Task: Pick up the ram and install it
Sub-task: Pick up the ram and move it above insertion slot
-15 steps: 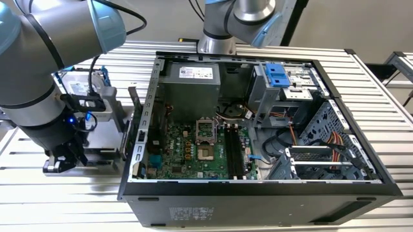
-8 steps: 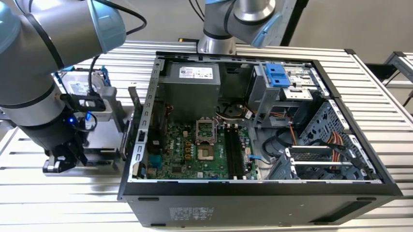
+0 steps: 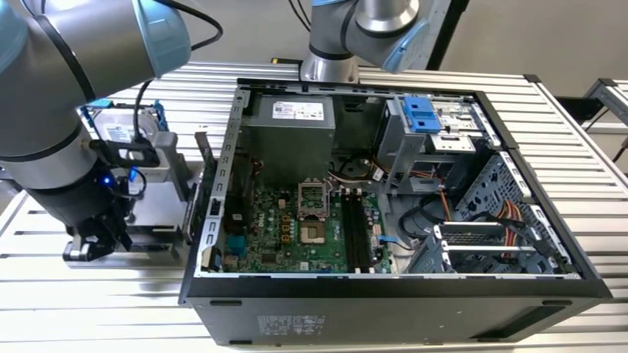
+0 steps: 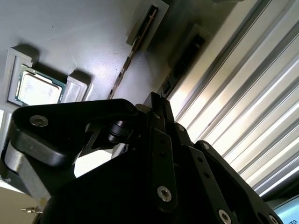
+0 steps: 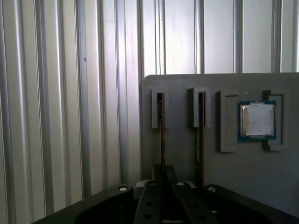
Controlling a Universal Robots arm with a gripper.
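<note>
Gripper (image 5: 163, 173) sits in the lower left of the exterior view, lined up with the ram (image 5: 161, 126), which stands on edge in a slot of the grey holder (image 5: 233, 177). The jaws are closed on it. Next slot holds another stick (image 5: 200, 126), then a CPU chip (image 5: 256, 120), slatted table (image 5: 70, 93) beyond.

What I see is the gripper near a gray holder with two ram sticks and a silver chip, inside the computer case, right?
Not quite: the gray holder with its ram sticks and silver chip stands outside the computer case, on the slatted table at the exterior view's left, as that view shows. The gripper is near it.
</note>
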